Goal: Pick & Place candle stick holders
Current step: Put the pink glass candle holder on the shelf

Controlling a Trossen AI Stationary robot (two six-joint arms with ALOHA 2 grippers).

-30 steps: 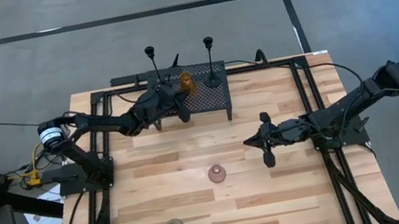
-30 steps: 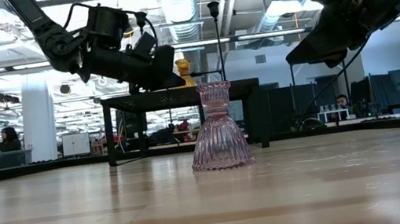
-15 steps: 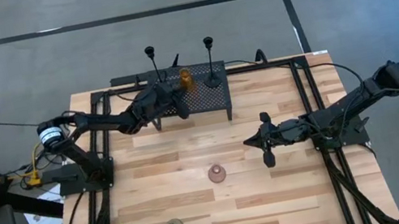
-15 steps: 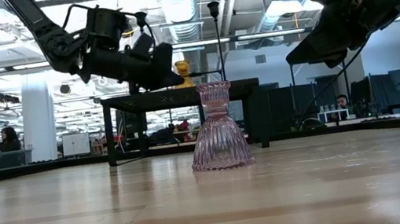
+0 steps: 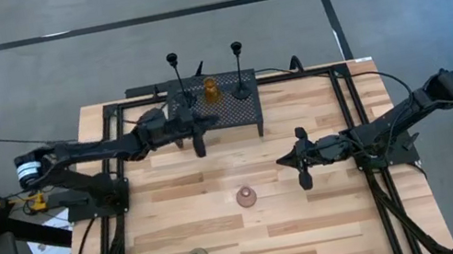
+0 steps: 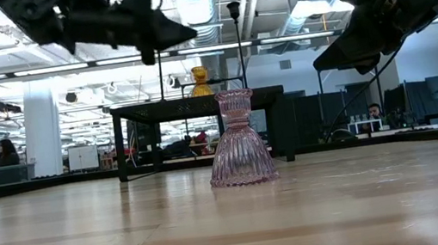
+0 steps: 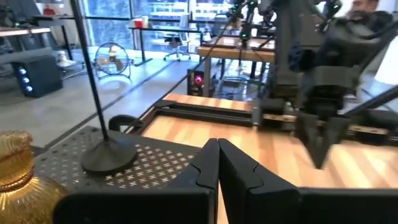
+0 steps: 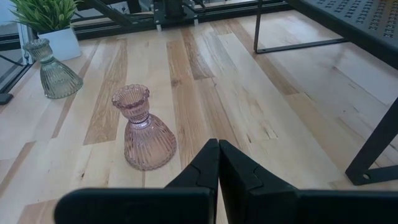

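Two grippers clenched empty, left gripper (image 5: pixel 199 143) by mesh stand (image 5: pixel 238 111), right gripper (image 5: pixel 302 172) near pink holder (image 5: pixel 246 197), amber holder (image 7: pixel 22 177) cut off in wrist cam.

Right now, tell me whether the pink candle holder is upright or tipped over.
Upright. The pink candle holder stands on its wide base on the table, cup end up, in the low and right wrist views.

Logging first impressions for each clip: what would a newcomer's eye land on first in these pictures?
Probably the pink candle holder, standing upright alone mid-table and central in the low view. Next, the black mesh stand at the table's far edge, carrying the amber holder between two tall black stems, with the left gripper, shut and empty, just in front of it. The right gripper, also shut, hangs to the pink holder's right.
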